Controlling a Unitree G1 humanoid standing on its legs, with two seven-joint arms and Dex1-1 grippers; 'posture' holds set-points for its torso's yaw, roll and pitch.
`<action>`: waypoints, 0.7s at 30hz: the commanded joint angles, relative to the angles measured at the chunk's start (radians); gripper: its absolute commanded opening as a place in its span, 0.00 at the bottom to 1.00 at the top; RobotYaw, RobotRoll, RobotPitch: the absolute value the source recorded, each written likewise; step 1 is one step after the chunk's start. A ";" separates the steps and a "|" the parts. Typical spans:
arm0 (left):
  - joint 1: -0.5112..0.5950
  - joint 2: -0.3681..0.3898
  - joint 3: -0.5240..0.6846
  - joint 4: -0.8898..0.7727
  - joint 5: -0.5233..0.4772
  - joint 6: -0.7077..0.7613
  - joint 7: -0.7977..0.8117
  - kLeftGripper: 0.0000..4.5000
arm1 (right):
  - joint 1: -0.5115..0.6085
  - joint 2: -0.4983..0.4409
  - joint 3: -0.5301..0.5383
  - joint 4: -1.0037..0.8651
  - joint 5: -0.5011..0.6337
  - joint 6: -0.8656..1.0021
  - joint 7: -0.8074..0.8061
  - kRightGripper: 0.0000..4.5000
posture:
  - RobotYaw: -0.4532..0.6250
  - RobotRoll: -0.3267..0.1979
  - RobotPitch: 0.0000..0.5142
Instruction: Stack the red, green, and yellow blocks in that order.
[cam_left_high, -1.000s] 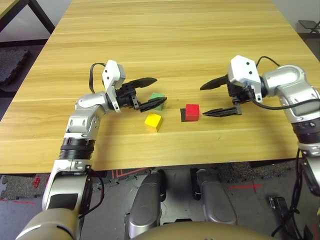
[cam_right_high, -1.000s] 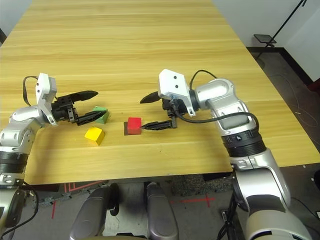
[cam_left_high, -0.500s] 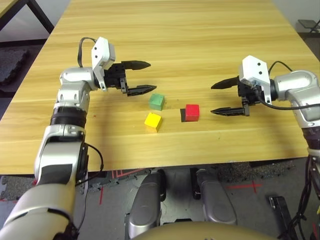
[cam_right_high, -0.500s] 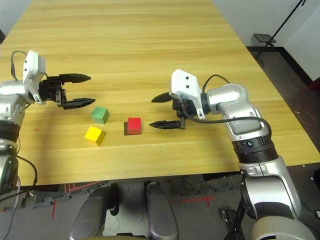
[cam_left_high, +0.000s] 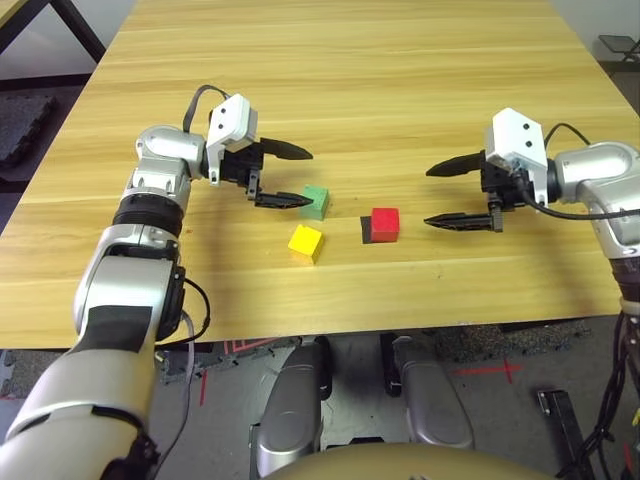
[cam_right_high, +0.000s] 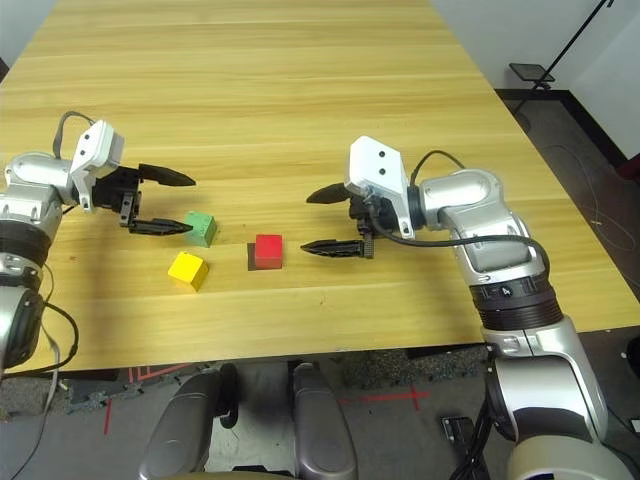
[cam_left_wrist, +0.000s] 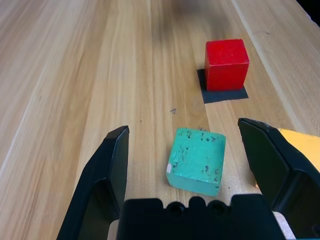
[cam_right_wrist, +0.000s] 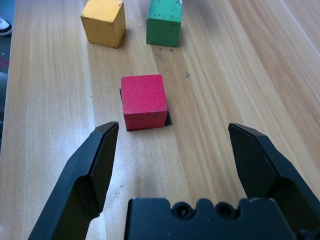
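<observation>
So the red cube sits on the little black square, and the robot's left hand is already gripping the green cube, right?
Not quite. The red cube does sit on the black square, but the left hand is open around the green cube without touching it, as the left wrist view shows.

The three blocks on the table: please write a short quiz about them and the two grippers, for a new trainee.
1. True or false: the green block lies on the red block.
2. Which block sits on the black patch? A) yellow B) red C) green
3. The left gripper is nearest to which block?

Key: 1. False; all three, including the yellow block, rest apart on the table. 2. B. 3. Green. The right gripper is open too.
</observation>
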 joint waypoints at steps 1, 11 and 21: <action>0.011 -0.005 -0.032 0.014 0.010 -0.026 -0.008 1.00 | 0.012 -0.008 -0.008 -0.002 0.005 -0.005 -0.007 0.99 | 0.57 0.54 0.46; 0.002 -0.033 -0.022 0.085 0.064 -0.108 -0.008 1.00 | 0.008 -0.003 -0.002 -0.025 0.014 0.008 -0.016 0.99 | 0.57 0.53 0.46; -0.017 -0.056 -0.001 0.153 0.115 -0.105 0.030 1.00 | 0.013 -0.004 0.001 -0.052 0.018 0.019 -0.025 0.99 | 0.55 0.51 0.46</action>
